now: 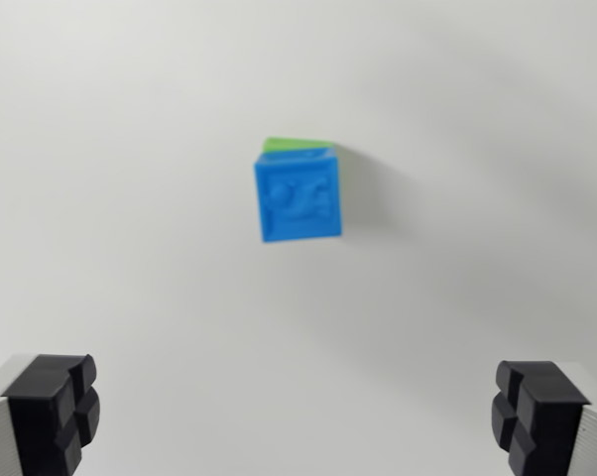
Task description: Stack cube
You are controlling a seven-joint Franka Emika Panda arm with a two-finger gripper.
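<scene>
Left finger (56, 412) – bare, spread wide from its mate, holding nothing. Blue cube (298, 199) – ahead of the fingers, midway between them, well apart, seated on green cube (295, 146); white desk (130, 198). Right finger (532, 412) – likewise bare.

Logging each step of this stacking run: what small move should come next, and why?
Probably a short retreat straight up and away. The blue cube already seems to sit on the green cube, whose edge peeks out behind it. The end effector is open, its fingers wide apart and clear of both, so nothing seems left to place.
</scene>
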